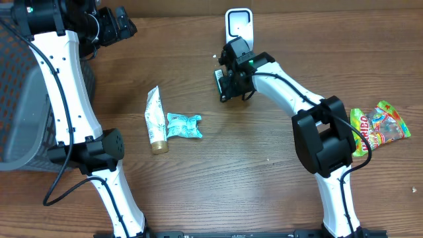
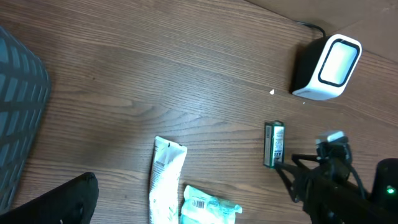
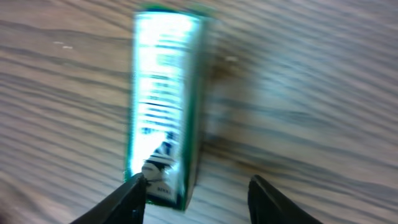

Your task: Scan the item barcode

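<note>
Lying flat: green box on counter, near scanner.
Right tool: parted over box end, gripping nothing.
Left tool: wide, empty.

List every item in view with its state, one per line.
Box: flat on the table, not gripped.
Right gripper: open, fingers either side of the box's end.
Left gripper: open, empty.
Scanner: upright.
Tube: lying flat.
Sachet: flat, beside tube.
Candy bag: lying flat.

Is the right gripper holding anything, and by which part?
Nothing. The small green box lies on the wooden table; the right gripper stands open around it.
</note>
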Available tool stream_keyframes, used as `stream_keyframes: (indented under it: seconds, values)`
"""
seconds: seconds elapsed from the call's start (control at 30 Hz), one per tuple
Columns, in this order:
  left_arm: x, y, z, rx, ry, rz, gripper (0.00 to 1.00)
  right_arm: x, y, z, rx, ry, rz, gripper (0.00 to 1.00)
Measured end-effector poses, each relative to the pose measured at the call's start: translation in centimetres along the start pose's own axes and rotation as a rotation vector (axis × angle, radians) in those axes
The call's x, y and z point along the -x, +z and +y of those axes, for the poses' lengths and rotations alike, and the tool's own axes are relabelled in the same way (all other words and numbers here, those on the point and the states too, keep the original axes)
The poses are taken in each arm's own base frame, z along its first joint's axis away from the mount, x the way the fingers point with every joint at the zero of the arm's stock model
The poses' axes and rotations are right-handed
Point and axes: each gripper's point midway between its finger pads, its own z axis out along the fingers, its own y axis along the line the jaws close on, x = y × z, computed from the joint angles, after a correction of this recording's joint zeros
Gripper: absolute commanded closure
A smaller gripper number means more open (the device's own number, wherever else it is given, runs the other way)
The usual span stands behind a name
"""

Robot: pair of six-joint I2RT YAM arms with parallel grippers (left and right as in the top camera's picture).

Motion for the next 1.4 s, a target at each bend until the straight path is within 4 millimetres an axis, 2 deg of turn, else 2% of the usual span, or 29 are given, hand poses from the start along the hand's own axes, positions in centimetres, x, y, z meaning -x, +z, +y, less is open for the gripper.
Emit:
stream_keyframes:
  seconds: [0.1, 0.23, 0.4, 0.67, 0.83, 0.93, 1.03, 1.07, 1.2, 1.4]
  values:
    - [0.0, 0.0, 0.0, 0.000, 0.000, 0.000, 0.00, 0.0, -0.6, -1.7, -0.025, 0.004, 0.016, 0.41]
    - [0.0, 0.0, 0.0, 0.000, 0.000, 0.000, 0.00, -0.3, -1.4, -2.9, -0.023, 0.016, 0.047, 0.31]
    - [0.0, 0.0, 0.0, 0.000, 0.000, 0.000, 0.00, 0.9, -2.0, -1.8, 0.040, -0.048, 0.010, 0.29]
    - [0.0, 0.0, 0.0, 0.000, 0.000, 0.000, 0.01, 1.8, -2.0, -0.5, 0.109, -0.192, -0.033, 0.27]
    - [0.0, 0.0, 0.0, 0.000, 0.000, 0.000, 0.00, 2.0, -1.5, -0.3, 0.127, -0.222, -0.045, 0.27]
    - [0.0, 0.0, 0.0, 0.000, 0.000, 0.000, 0.00, 2.0, -0.9, 0.0, 0.145, -0.232, -0.048, 0.29]
    - [0.0, 0.0, 0.0, 0.000, 0.000, 0.000, 0.00, 1.6, -0.3, 0.1, 0.161, -0.236, -0.038, 0.40]
    - [0.0, 0.0, 0.0, 0.000, 0.000, 0.000, 0.00, 1.5, -0.1, 0.2, 0.165, -0.239, -0.036, 0.47]
    - [0.0, 0.0, 0.0, 0.000, 0.000, 0.000, 0.00, 1.1, 0.9, 0.2, 0.174, -0.235, -0.022, 0.53]
    - [0.0, 0.0, 0.0, 0.000, 0.000, 0.000, 0.00, 0.9, 1.5, 0.2, 0.181, -0.233, -0.017, 0.56]
